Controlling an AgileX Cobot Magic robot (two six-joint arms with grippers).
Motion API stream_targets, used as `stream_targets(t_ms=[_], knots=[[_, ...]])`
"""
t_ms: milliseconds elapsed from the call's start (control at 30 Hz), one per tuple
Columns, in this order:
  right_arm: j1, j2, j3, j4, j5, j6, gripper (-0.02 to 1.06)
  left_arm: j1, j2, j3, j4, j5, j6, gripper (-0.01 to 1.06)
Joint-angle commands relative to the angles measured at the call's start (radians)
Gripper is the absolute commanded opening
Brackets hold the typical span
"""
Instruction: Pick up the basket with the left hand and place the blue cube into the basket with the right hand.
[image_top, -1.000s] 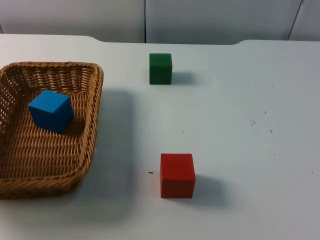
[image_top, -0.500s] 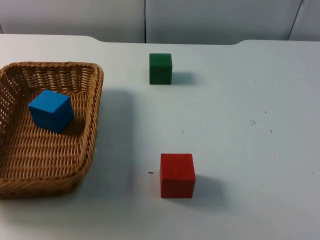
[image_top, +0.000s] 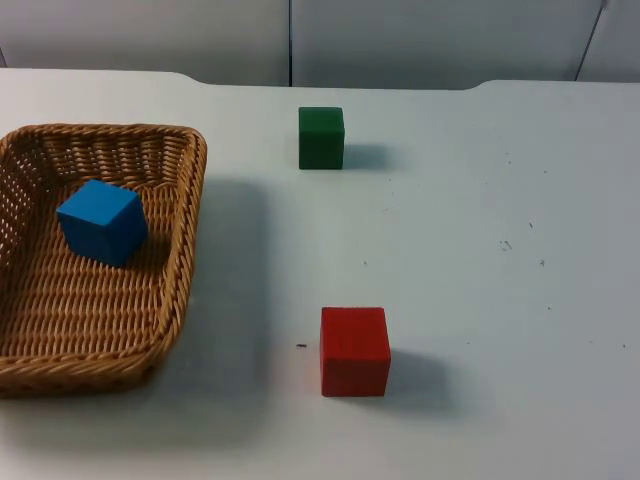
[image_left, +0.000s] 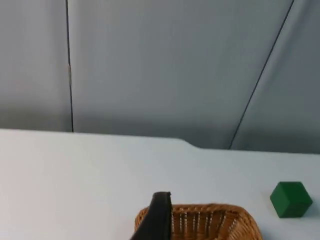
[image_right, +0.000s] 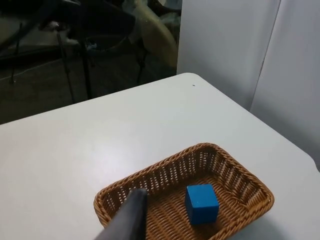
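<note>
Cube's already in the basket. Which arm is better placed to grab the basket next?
Left, probably. The basket holding the blue cube sits on the left arm's side of the table; the left end effector looks onto its rim.

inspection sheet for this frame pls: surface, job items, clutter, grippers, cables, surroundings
Surface: white table, a few small dark specks.
Job's things: wicker basket resting on the table; blue cube already inside it, tilted.
Clutter: green cube near the far edge; red cube nearer the camera; both apart from the basket.
Grippers: one black fingertip in the left wrist view, one in the right wrist view, both off the basket.
Cables: nothing seen.
Surroundings: grey partition wall behind the table.
</note>
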Motion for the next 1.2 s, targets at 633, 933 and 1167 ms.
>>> stream_targets(t_ms=[633, 933, 1167], knots=[[0.003, -0.107, 0.269, 0.005, -0.097, -0.005, 1.05, -0.317, -0.485, 0.021, 0.675, 0.120, -0.562, 0.82], [0.003, -0.221, 0.340, 0.005, -0.100, -0.005, 1.05, -0.319, -0.716, 0.132, 0.859, 0.222, -0.768, 0.82], [0.003, -0.338, 0.399, 0.005, -0.066, 0.022, 1.05, -0.338, -0.809, 0.134, 1.033, 0.366, -0.926, 0.81]])
